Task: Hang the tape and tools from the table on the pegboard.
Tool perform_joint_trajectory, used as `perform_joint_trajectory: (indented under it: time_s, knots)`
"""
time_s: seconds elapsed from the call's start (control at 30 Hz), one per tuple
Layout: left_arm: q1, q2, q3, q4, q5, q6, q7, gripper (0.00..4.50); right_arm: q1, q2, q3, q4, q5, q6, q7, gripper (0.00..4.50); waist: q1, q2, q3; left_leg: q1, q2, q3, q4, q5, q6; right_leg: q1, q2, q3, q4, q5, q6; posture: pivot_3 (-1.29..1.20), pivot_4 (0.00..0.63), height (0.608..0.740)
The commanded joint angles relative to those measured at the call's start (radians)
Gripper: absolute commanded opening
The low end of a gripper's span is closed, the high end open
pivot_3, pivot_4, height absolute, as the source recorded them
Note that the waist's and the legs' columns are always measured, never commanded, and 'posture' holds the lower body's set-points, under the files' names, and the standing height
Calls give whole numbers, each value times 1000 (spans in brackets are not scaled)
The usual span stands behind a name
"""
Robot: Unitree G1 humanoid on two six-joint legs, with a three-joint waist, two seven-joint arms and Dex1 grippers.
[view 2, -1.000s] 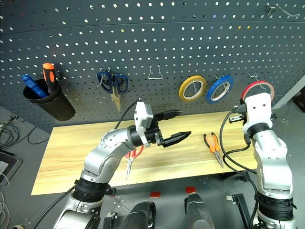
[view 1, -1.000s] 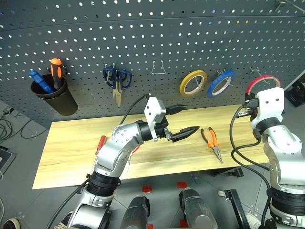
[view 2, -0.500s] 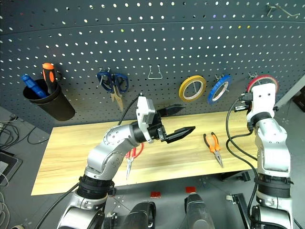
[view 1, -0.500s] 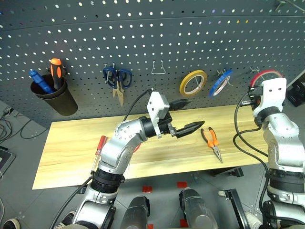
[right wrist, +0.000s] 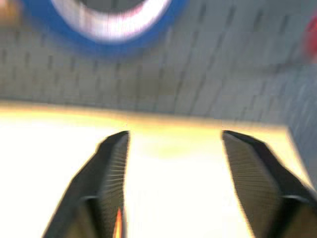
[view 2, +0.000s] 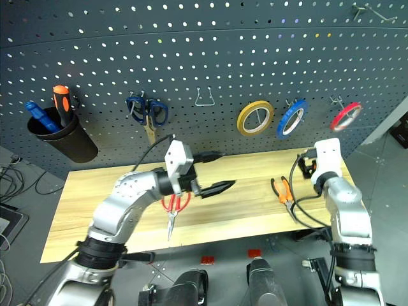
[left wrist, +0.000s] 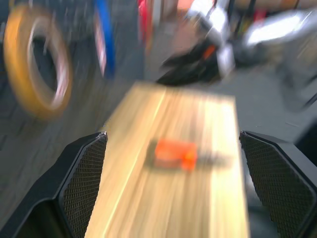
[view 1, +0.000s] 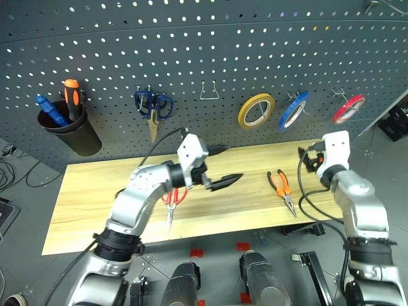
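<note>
Your red tape hangs at the pegboard's right edge; both grippers, left and right, gape empty over the table.

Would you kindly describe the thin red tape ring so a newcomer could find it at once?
Look at the dark grey perforated pegboard behind the light wooden table. Three tape rings hang in a row; the thin red tape ring is rightmost, slimmer than the yellow tape roll and blue tape roll.
</note>
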Motion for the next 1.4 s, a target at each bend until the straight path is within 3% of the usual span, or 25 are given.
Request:
perform_joint_trajectory:
  time_s: [0.03, 0.13, 0.27, 0.6, 1.07, 1.17, 1.33, 1.4]
  knots:
    - [31, 70, 23, -12, -10, -25, -89, 4500, 73, 41, 60, -167, -14, 146, -51, 4440, 1, 0, 0, 0, 0, 0, 0, 0, 0, 0, 0, 0, 0, 0, 0, -128, 232, 740]
    - [79, 134, 25, -6, -8, -36, -154, 4500, 125, 84, 147, -194, -32, 260, -85, 4440, 1, 0, 0, 0, 0, -2, 0, 0, 0, 0, 0, -1, 0, 0, 0, -126, 228, 740]
    - [97, 175, 23, 20, 22, -71, -193, 4500, 66, 125, 183, -128, -47, 366, -129, 4440, 2, 0, 0, 0, 0, -2, 0, 0, 0, 0, 0, 0, 0, 0, 0, -124, 227, 740]
    - [76, 159, 30, 47, 25, -92, -185, 4500, -99, 56, 259, 226, -106, 225, -77, 4440, -3, 1, -1, 0, -2, -1, -1, 0, 0, 0, 1, -2, 0, 0, 0, -123, 199, 740]
    - [101, 129, 64, -21, -57, -41, -192, 4500, -196, 63, 234, 458, -79, 244, -13, 4440, -20, 0, -21, 0, -1, -1, 0, 0, 0, -1, 1, -1, 0, 0, 0, -109, 190, 740]
    - [113, 132, 77, -37, -98, -22, -218, 4500, -201, 36, 259, 492, -93, 249, 23, 3905, -22, 0, -28, 0, -1, -1, 0, 0, 0, 0, 1, -1, 0, 0, 0, -114, 190, 740]
    - [130, 122, 90, -34, -96, -66, -211, 4500, -201, 24, 283, 510, -110, 192, 39, 2240, -24, 0, -41, 1, -2, -1, 0, 0, 0, 1, 1, -1, -1, 0, 0, -109, 187, 740]
    - [149, 127, 96, -38, -106, -64, -219, 4500, -201, 43, 275, 453, -109, 160, 15, 2118, -24, 0, -41, 1, -2, -1, 0, 0, 0, 1, 1, -1, -1, 0, 0, -109, 187, 740]
